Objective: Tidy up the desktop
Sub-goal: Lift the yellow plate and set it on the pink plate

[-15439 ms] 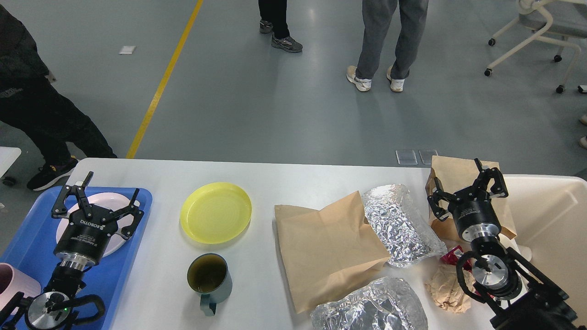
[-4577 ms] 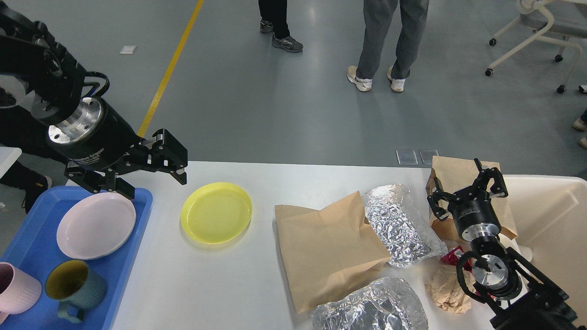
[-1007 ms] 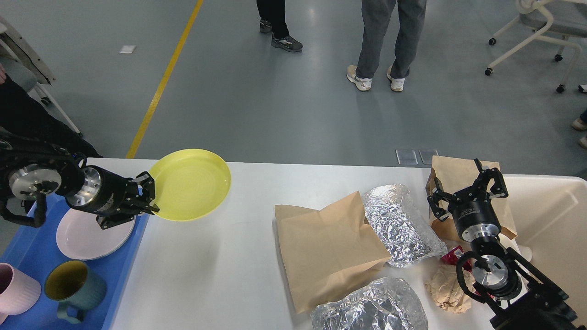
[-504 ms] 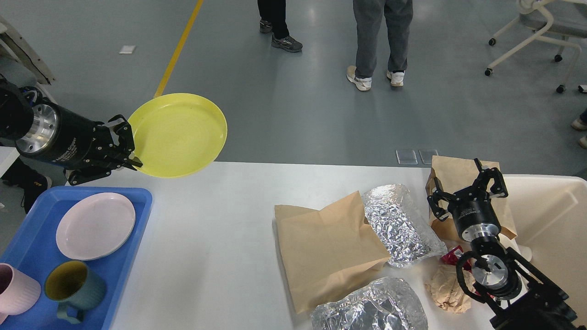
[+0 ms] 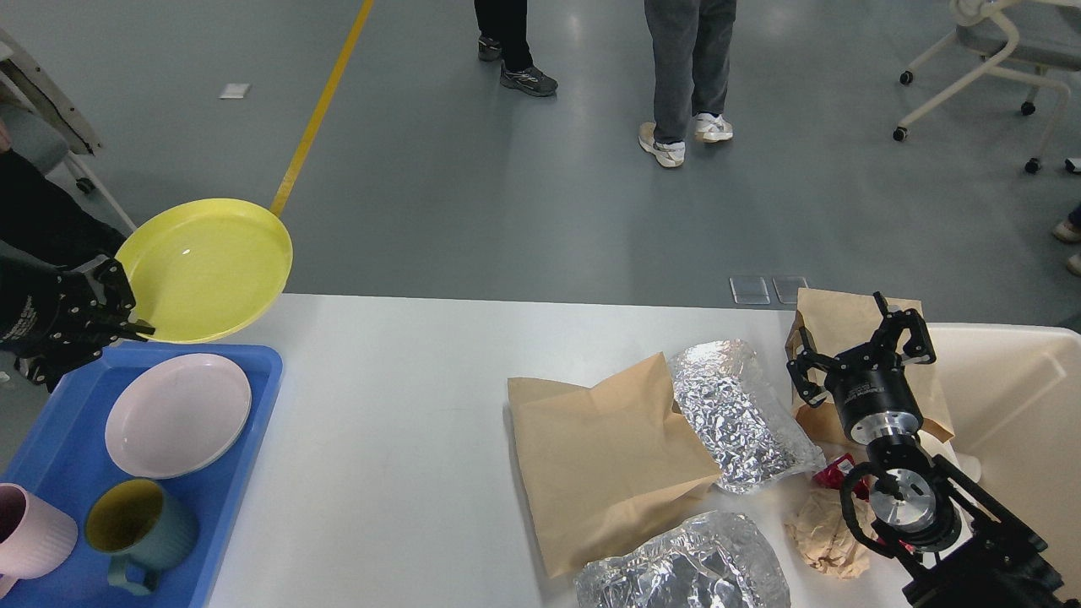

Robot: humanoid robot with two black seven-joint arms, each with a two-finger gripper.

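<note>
Left gripper (image 5: 127,317) clamps yellow plate (image 5: 205,268) by rim above blue tray (image 5: 241,481) at desktop (image 5: 388,473) left end; right gripper (image 5: 861,346) spread wide, empty, over brown paper bag (image 5: 836,319)

The desk (image 5: 380,439) is a wide white top with a smooth matte face and a rounded far-left corner, and it runs flat across the lower half of the view. Its far edge shows straight against the grey floor. The middle stretch lies bare and clean, faintly shadowed. A blue tray (image 5: 253,422) sits at the left end, with its corner on the white surface. Brown paper bags (image 5: 600,464) and crinkled foil packets (image 5: 735,414) lie on the right half, some of them overlapping. A cream bin (image 5: 1013,397) stands at the right end.
</note>
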